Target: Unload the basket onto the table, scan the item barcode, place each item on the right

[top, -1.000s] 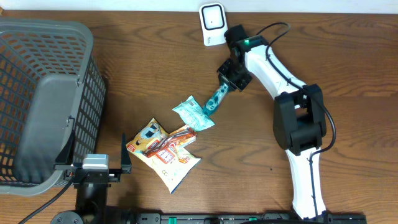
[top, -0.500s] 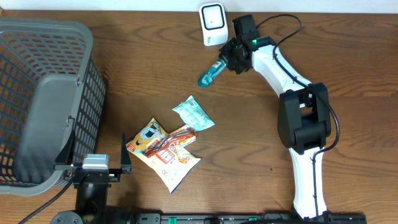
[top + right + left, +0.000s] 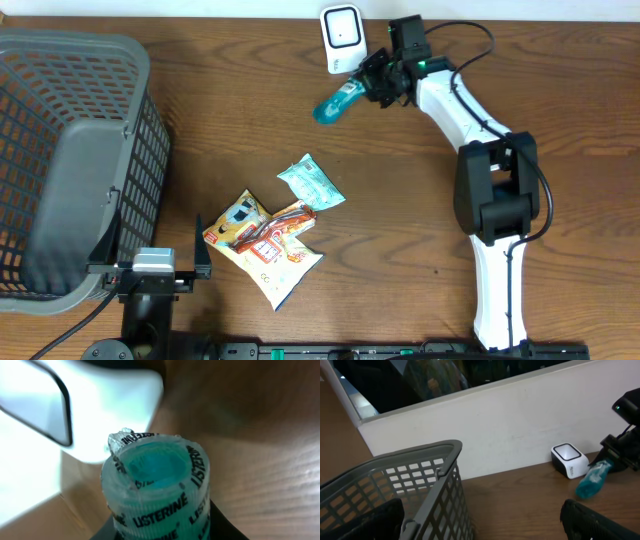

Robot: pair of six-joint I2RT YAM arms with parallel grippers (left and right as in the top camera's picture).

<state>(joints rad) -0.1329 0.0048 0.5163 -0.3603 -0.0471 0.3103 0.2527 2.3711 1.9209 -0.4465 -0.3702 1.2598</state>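
Well, the biggest thing is the brown wooden desk (image 3: 200,130). On its left side sits a big gray basket (image 3: 70,160) with holes all over its walls.

Next is the white and black right arm (image 3: 490,200). It reaches from the front of the desk up to the far edge. The right fingers (image 3: 375,84) are closed around one end of a small blue-green bottle (image 3: 335,100). The bottle is up off the desk and tilted. Its free end points left and a bit toward the front. It hangs just beside the white scanner (image 3: 341,36), which stands at the far edge by the wall. From the right wrist camera, the round end of the bottle fills the middle of the view. It has the word LISTERINE on it, and the scanner is right behind it.

The left fingers (image 3: 155,250) are at the front of the desk, next to the basket. They are spread wide apart and hold nothing.

In the middle of the desk lies a little pile of snack packs (image 3: 262,245). A small green packet (image 3: 311,184) lies just beside the pile, a bit closer to the bottle.
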